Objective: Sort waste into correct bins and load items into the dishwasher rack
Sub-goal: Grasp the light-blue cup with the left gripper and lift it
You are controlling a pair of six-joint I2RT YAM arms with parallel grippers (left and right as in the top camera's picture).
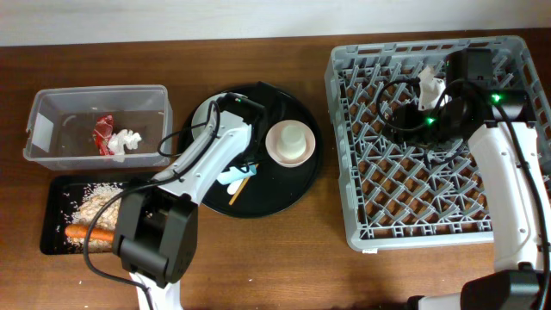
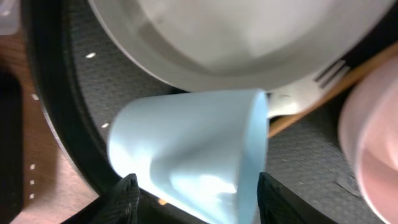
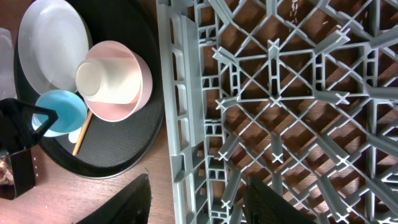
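Observation:
A light blue cup [image 2: 186, 143] lies on its side on the round black tray [image 1: 297, 185], between the fingers of my left gripper [image 2: 199, 200], which is open around it. The pale grey plate [image 2: 236, 31] lies just beyond it. The white fork [image 2: 326, 73] and wooden chopsticks [image 2: 354, 65] lie beside the cup. The pinkish bowl [image 1: 290, 142] holds the small white cup [image 3: 102, 79]. My right gripper [image 3: 200, 202] is open and empty over the left edge of the grey dishwasher rack [image 1: 430, 215]. The cup also shows in the right wrist view [image 3: 61, 112].
The clear tub [image 1: 52, 116] at the left holds the red wrapper [image 1: 104, 133] and crumpled white paper [image 1: 127, 139]. The shallow black tray [image 1: 53, 220] below it holds pale crumbs [image 1: 99, 202] and the orange carrot [image 1: 86, 232]. My left arm [image 1: 202, 164] covers most of the plate from overhead.

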